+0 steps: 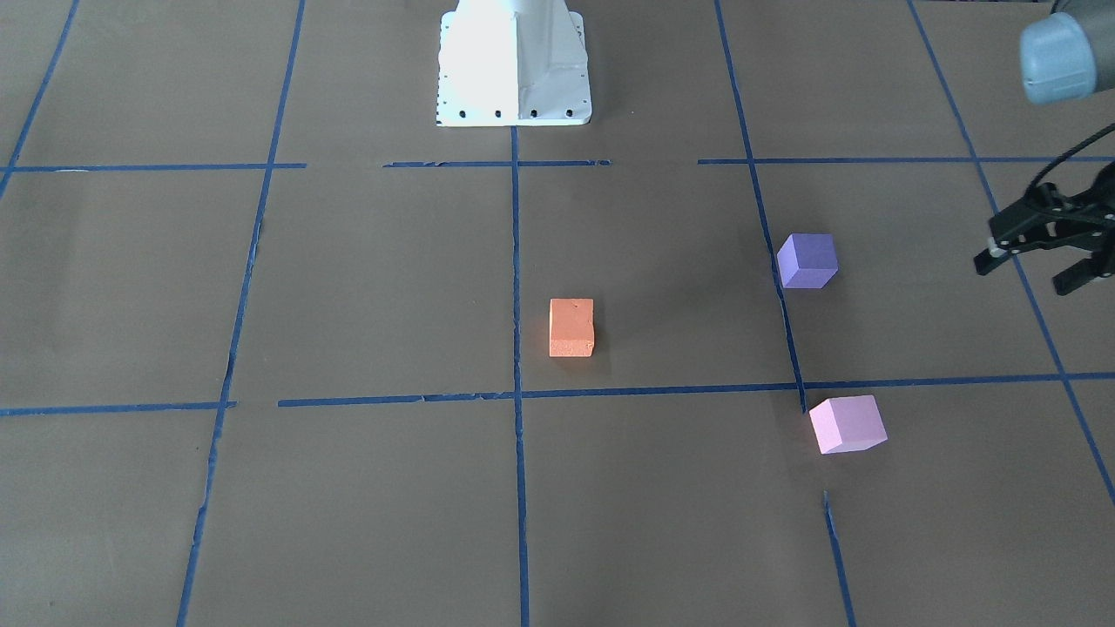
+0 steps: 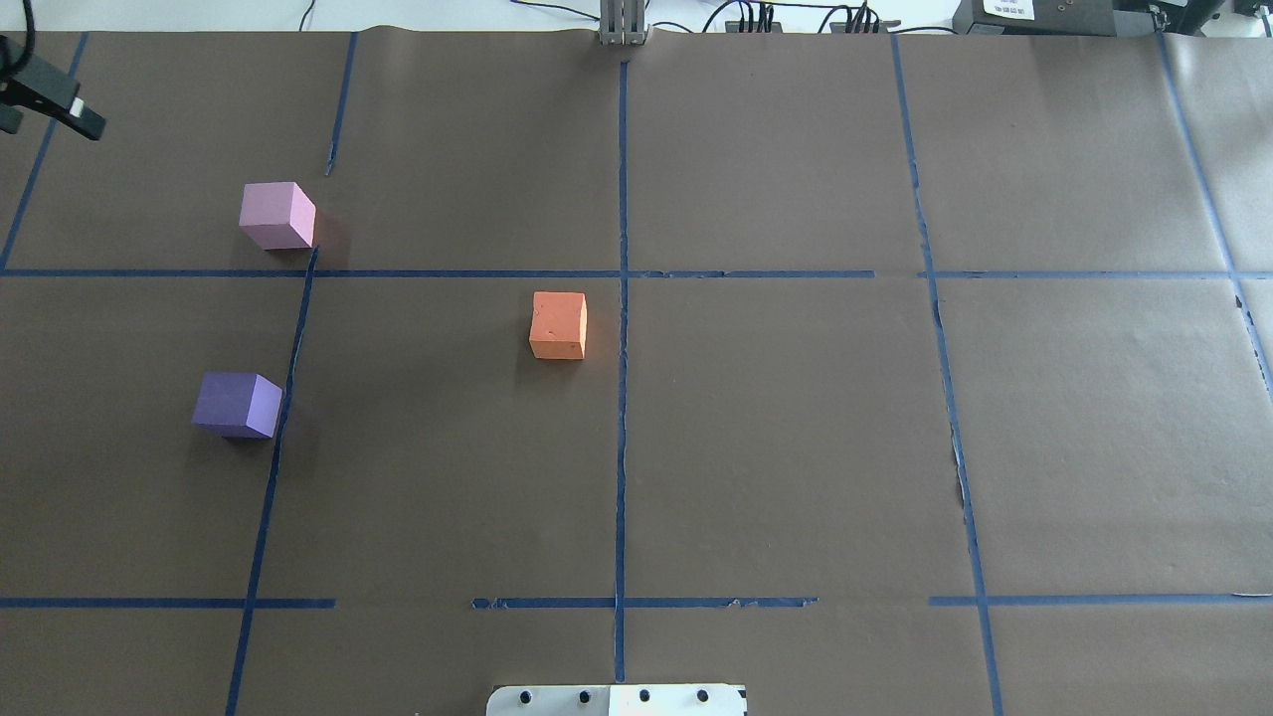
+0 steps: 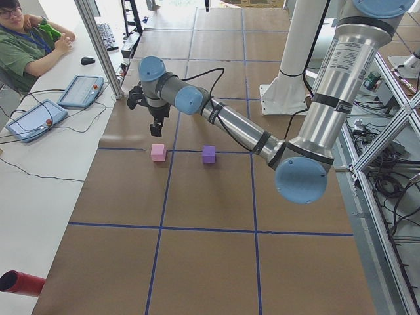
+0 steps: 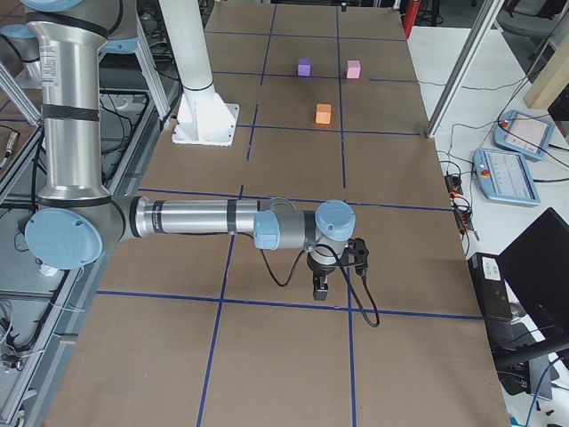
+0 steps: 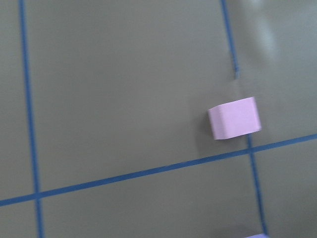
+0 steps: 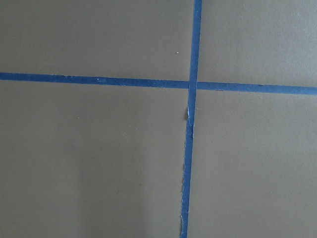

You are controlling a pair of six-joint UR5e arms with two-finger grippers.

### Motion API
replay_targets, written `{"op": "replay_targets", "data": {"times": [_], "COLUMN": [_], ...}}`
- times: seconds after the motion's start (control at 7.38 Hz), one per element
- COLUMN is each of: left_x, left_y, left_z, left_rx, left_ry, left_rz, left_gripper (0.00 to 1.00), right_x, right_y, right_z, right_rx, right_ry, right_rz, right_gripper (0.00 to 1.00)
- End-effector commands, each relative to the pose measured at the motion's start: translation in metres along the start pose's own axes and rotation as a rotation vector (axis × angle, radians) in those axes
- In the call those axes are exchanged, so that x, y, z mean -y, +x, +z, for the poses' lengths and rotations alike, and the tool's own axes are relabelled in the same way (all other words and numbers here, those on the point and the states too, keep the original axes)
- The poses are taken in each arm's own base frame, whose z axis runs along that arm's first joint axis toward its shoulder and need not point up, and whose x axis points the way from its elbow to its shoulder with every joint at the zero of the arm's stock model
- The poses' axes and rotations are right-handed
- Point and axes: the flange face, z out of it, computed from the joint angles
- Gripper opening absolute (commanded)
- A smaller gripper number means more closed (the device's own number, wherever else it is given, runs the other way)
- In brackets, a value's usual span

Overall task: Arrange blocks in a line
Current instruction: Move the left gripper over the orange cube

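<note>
Nothing aligned yet: orange foam cube [image 1: 571, 326], violet-purple foam cube [image 1: 807, 259] and light pink foam cube [image 1: 847, 424] sit apart from the left end effector [image 1: 1023, 277], which is spread wide and empty. Whether the right end effector [image 4: 319, 290] is spread or closed, I cannot tell.

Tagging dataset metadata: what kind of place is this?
Likely a robotics lab data-collection cell: a brown paper-covered table gridded with blue tape, teach pendants on a side desk, and a seated operator alongside.

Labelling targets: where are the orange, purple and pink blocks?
orange block [image 2: 559, 316], overhead exterior view, top face.
purple block [image 2: 231, 390], overhead exterior view, top face.
pink block [image 2: 267, 204], overhead exterior view, top face.
</note>
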Motion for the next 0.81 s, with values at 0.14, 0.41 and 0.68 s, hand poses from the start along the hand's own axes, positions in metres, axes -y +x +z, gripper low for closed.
{"op": "replay_targets", "data": {"times": [0.14, 0.41, 0.68], "left_x": [-0.010, -0.021, -0.024], "left_y": [0.163, 0.183, 0.251], "left_z": [0.076, 0.093, 0.138], "left_rx": [-0.001, -0.021, 0.006], "left_ry": [-0.027, -0.048, -0.055], "left_rz": [0.067, 0.063, -0.063], "left_gripper": [1.00, 1.00, 1.00], "right_x": [0.000, 0.000, 0.000], "right_y": [0.000, 0.001, 0.001], "right_z": [0.000, 0.000, 0.000], "right_rx": [-0.001, 0.000, -0.001], "right_ry": [-0.001, -0.001, -0.001], "right_rz": [-0.001, 0.002, 0.002], "right_gripper": [1.00, 1.00, 1.00]}}
